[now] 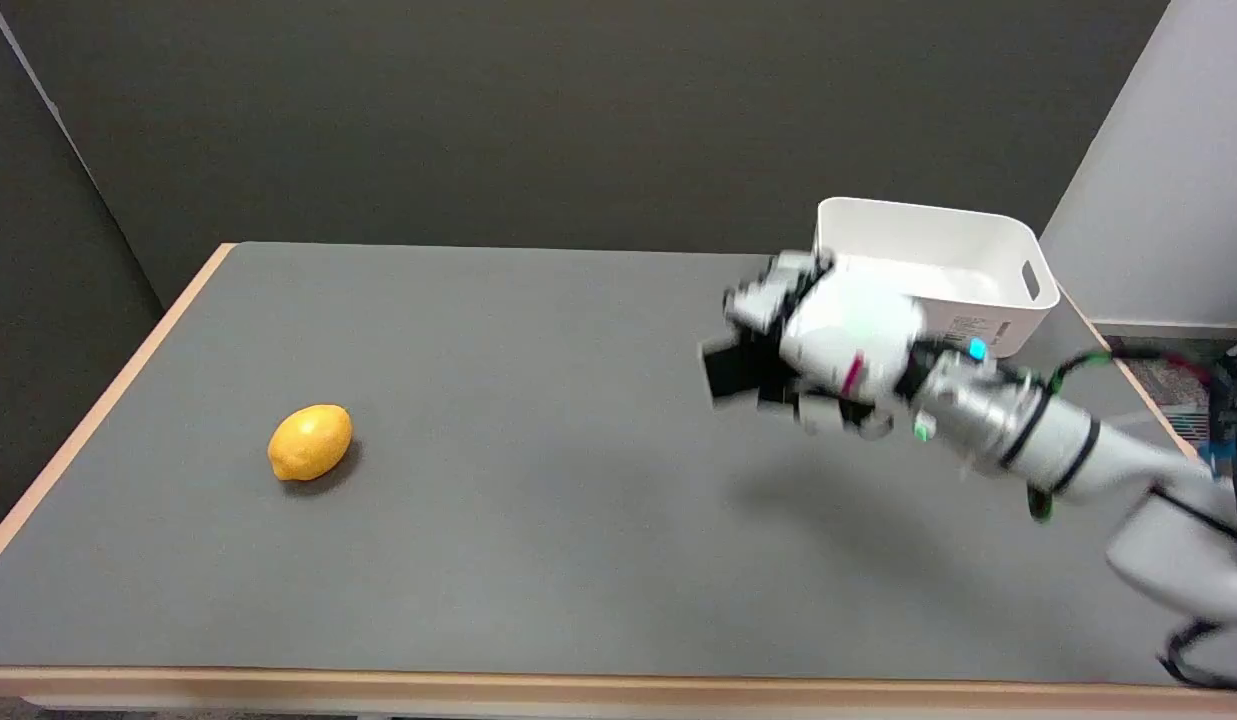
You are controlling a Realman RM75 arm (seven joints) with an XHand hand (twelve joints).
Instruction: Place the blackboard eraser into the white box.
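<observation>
My right hand point(828, 350) hangs in the air above the table, just left of and in front of the white box point(988, 250), and is blurred by motion. Its fingers curl down around a dark rectangular block point(733, 372) at the hand's left side, which looks like the blackboard eraser. The blur hides exactly how the fingers lie on it. The white box stands at the table's far right, open on top, with a handle slot in its right wall. What I can see of its inside looks white; the hand covers its near left corner.
A yellow lemon point(310, 441) lies on the grey table point(538, 520) at the left. The hand's shadow falls on the tabletop below it. A grey wall rises behind the box, and cables run along my right arm at the lower right.
</observation>
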